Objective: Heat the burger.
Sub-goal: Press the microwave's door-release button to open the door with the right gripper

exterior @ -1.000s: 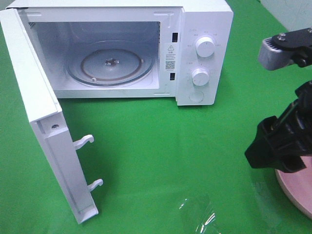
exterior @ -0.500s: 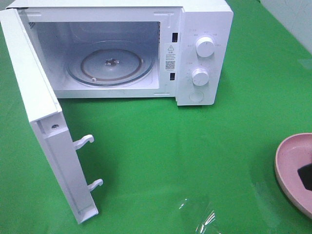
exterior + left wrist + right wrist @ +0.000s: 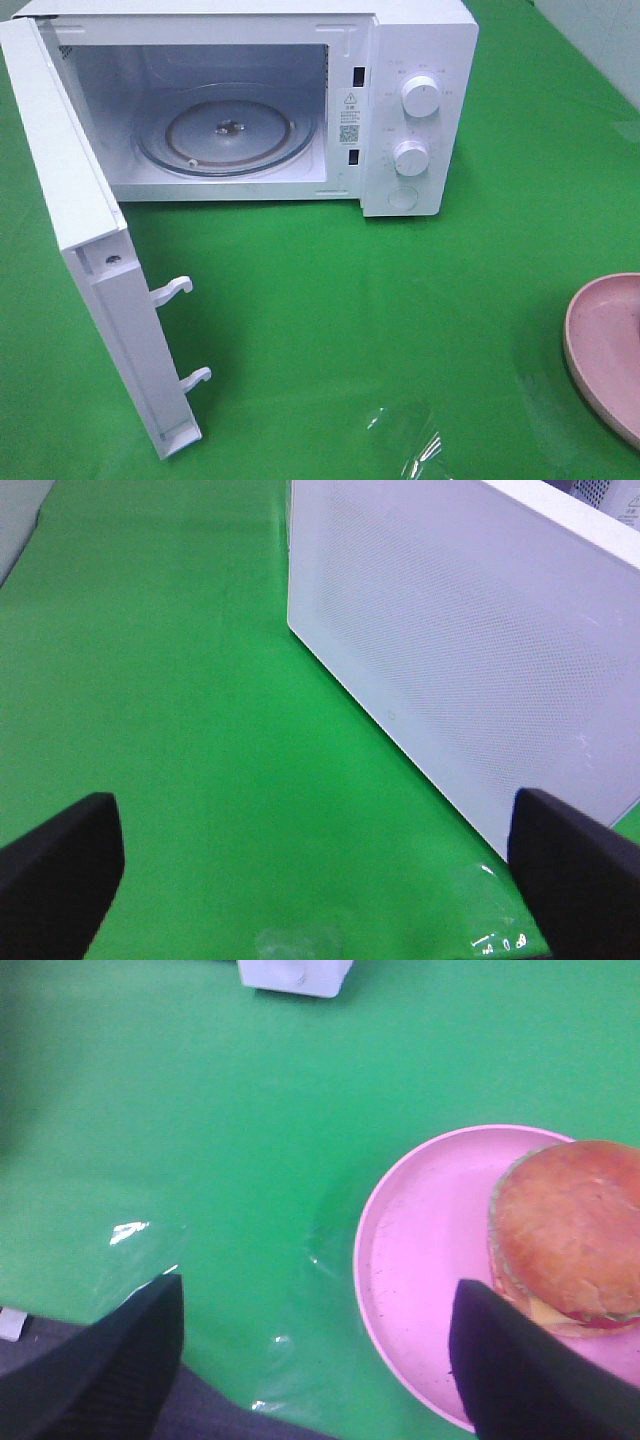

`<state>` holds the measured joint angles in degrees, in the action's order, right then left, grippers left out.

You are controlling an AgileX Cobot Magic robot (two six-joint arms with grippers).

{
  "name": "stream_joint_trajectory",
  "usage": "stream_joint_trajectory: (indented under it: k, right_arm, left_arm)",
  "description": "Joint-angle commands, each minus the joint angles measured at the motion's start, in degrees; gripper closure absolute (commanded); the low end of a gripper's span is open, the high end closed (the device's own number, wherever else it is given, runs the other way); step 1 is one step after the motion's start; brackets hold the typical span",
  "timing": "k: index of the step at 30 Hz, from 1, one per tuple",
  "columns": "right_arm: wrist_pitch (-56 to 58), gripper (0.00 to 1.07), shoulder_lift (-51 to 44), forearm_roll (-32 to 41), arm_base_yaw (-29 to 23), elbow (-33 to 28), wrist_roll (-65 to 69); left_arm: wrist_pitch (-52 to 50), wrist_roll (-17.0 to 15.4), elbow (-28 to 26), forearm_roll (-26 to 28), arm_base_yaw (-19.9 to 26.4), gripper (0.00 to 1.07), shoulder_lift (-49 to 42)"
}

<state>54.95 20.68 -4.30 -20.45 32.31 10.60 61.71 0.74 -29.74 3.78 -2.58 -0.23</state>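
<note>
A: Item, burger (image 3: 567,1230)?
B: On the pink plate (image 3: 420,1260), near right on the green cloth (image 3: 400,300), away from the microwave (image 3: 420,110), whose door (image 3: 90,250) stands open.
A: Pincers?
B: Left gripper (image 3: 315,865) spread wide, empty. Right gripper (image 3: 315,1360) spread, holding nothing, above the plate's edge

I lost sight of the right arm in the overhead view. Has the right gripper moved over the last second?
Yes. It stood over the pink plate at the right edge, then withdrew out of the overhead frame, away from the microwave.
</note>
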Motion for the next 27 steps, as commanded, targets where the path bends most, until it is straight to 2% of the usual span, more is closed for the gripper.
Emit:
stream_joint_trajectory:
  k: [1, 2, 5, 7, 14, 27]
  right_arm:
    - [-0.2, 0.35, -7.4, 0.2, 6.1, -1.6, -1.1]
    - [-0.3, 0.35, -10.4, 0.3, 8.3, -2.3, -1.5]
    - [-0.3, 0.35, -12.0, 0.4, 9.2, -2.8, -1.9]
    - [0.2, 0.34, -17.1, 0.4, 12.1, -4.2, -2.1]
    - [0.2, 0.31, -22.4, 0.4, 15.9, -4.2, -2.1]
    - [0.2, 0.31, -22.4, 0.4, 16.1, -4.2, -2.0]
  left_arm:
    - [-0.5, 0.1, 0.2, 0.5, 0.3, 0.1, -0.9]
    - [-0.5, 0.1, 0.2, 0.5, 0.3, 0.1, -0.9]
    - [-0.5, 0.1, 0.2, 0.5, 0.3, 0.1, -0.9]
    - [-0.5, 0.1, 0.2, 0.5, 0.3, 0.1, -0.9]
    - [-0.5, 0.1, 0.2, 0.5, 0.3, 0.1, -0.9]
    - [-0.5, 0.1, 0.2, 0.5, 0.3, 0.1, -0.9]
